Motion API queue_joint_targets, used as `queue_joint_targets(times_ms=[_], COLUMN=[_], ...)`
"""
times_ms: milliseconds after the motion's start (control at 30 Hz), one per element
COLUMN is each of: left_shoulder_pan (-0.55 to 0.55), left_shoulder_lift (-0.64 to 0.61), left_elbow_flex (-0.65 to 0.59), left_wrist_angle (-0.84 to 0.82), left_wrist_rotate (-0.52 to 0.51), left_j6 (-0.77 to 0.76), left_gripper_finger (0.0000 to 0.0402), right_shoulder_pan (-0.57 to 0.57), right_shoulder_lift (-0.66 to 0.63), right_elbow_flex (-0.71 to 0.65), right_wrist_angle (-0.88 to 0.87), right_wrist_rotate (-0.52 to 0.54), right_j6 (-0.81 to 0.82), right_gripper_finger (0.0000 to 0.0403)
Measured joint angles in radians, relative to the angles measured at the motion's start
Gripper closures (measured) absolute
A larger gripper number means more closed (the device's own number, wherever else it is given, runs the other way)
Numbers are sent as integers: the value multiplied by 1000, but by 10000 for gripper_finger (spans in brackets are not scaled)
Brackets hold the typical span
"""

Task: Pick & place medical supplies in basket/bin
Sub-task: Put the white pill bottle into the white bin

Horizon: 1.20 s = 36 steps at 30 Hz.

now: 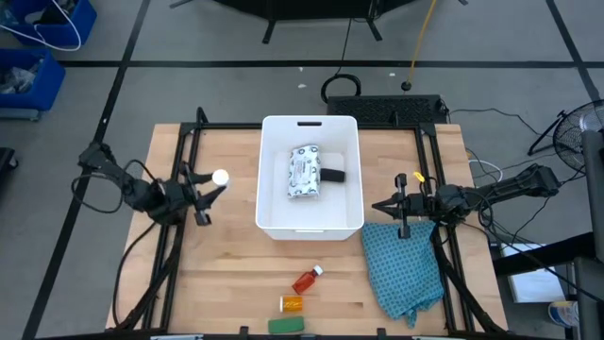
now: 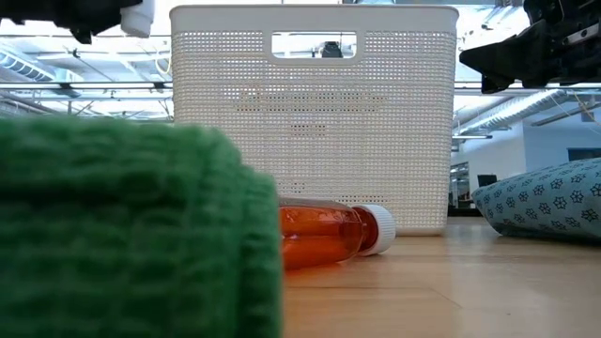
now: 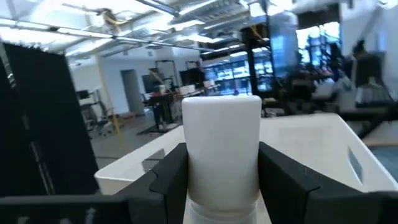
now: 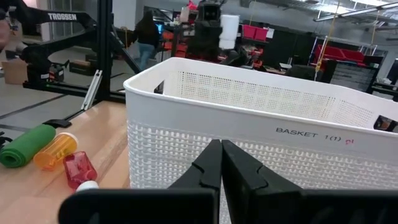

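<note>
One white little bottle (image 1: 220,177) sits pinched across its body by the left gripper (image 1: 209,187), raised just left of the white basket (image 1: 268,222). It looks light, rigid and smooth, so a mid-body hold suits it. The right gripper (image 1: 382,207), jaws pressed together, waits right of the basket.

High view looks straight down, low view level along the tabletop (image 1: 217,274), wrist views close; all share the basket (image 1: 267,223).

teal cloth (image 1: 404,266) on table (image 1: 217,274), right front.
</note>
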Motion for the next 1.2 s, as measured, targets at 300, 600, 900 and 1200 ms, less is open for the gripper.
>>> queue_joint_targets(times_ms=[300,600,900,1200], left_shoulder_pan=[201,544,704,698], left_shoulder_lift=[226,772,1196,1429], left_elbow_flex=[285,709,1004,1115], left_wrist_angle=[-164,-543,-653,-672], left_wrist_rotate=[170,699,1085,1112], left_j6=[-27,-147,-263,-243], left_gripper_finger=[239,239,239,239], right_shoulder_pan=[0,0,0,0], right_shoulder_lift=[0,0,0,0], right_elbow_flex=[0,0,0,0], right_wrist_angle=[10,36,14,14], right_wrist_rotate=[1,0,0,0], right_j6=[-39,-46,-29,-33], right_gripper_finger=[403,403,403,403])
